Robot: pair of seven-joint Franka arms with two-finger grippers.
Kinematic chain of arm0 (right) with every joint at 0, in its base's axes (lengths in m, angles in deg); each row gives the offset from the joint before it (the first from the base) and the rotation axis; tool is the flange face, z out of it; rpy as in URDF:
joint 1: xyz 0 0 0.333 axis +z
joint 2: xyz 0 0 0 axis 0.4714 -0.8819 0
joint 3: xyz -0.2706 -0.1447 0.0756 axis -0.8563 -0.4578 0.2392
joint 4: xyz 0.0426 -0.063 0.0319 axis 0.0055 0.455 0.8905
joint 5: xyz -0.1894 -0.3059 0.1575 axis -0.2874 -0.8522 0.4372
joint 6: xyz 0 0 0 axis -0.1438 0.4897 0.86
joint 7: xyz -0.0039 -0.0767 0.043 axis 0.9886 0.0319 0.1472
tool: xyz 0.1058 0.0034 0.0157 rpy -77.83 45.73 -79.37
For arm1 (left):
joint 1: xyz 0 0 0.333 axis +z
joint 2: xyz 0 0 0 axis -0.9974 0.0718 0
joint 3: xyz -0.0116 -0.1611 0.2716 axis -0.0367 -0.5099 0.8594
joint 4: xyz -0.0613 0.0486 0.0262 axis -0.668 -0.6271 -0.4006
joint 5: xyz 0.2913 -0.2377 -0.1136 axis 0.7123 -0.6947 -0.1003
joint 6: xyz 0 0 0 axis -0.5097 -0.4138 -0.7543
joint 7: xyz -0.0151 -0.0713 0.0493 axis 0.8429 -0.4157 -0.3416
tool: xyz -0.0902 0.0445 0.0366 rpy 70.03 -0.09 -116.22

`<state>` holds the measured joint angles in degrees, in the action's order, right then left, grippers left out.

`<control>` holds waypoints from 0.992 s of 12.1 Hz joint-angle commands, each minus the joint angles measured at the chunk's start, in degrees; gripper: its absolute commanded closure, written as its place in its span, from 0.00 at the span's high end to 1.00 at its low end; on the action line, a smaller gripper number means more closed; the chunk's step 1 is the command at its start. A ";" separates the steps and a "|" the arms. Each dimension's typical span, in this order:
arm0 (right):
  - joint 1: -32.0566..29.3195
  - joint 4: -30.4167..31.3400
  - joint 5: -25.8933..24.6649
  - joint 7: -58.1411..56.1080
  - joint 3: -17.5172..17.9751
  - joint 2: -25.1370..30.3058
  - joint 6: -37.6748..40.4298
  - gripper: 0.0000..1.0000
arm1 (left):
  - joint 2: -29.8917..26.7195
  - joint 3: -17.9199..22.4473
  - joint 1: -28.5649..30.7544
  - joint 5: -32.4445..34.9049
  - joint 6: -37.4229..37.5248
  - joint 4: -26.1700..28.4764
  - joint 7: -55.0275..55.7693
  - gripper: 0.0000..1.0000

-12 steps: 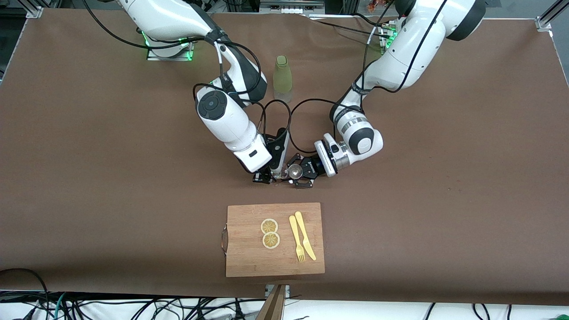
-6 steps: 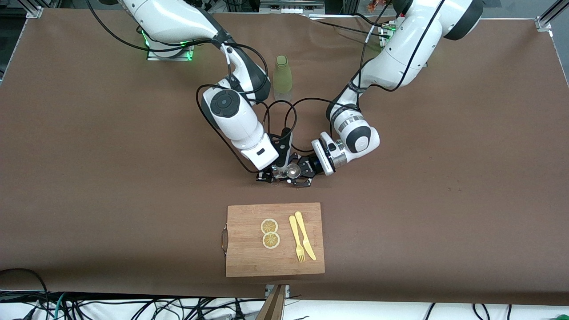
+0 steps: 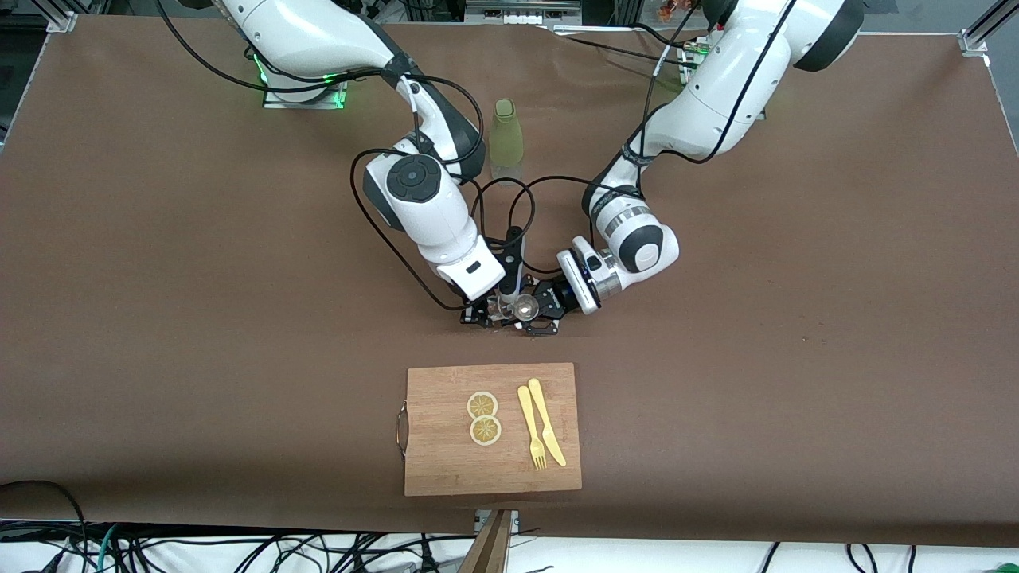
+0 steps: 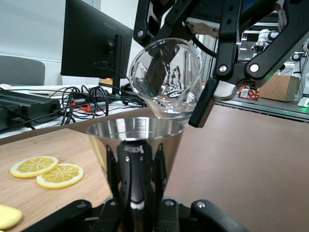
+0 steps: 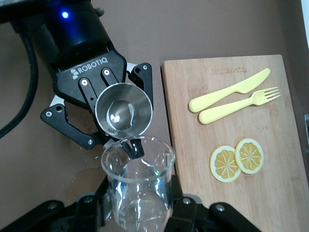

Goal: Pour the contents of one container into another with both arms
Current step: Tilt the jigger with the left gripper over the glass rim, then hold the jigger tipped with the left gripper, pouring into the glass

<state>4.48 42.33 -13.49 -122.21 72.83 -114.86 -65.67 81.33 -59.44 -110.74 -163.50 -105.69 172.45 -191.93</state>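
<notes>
right hand (image 5: 140, 203) clamps a tilted clear beaker (image 5: 139, 186), its spout over the steel cup (image 4: 136, 145) gripped by the left hand (image 4: 137, 193).

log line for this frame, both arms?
step: pouring | right gripper: shut on glass beaker, tilted over metal cup | left gripper: shut on metal cup, upright | both farther from camera than cutting board

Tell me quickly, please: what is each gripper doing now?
Left gripper: closed on the steel cup.
Right gripper: closed on the glass beaker, tilted over that cup.
</notes>
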 commanded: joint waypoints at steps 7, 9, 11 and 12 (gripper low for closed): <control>0.79 -3.06 -4.53 1.22 0.18 0.20 5.23 0.14 | -0.49 0.64 -1.07 -2.77 -0.67 0.32 -3.25 0.00; 1.22 -3.76 -5.23 1.31 0.27 0.20 6.19 0.14 | -0.49 0.64 -1.07 -2.77 -0.76 0.32 -3.25 0.00; 1.66 -4.81 -6.45 1.31 0.27 0.20 7.77 0.14 | -0.49 0.64 -1.16 -2.77 -1.20 0.23 -3.25 0.00; 1.67 -5.69 -7.07 1.31 0.27 0.12 8.74 0.14 | -0.49 0.55 -1.33 -2.85 -1.20 0.14 -3.25 0.00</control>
<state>5.78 38.82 -18.57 -122.09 72.89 -114.80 -59.69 81.40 -59.30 -110.95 -163.50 -106.11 172.45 -191.93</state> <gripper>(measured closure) 0.507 0.912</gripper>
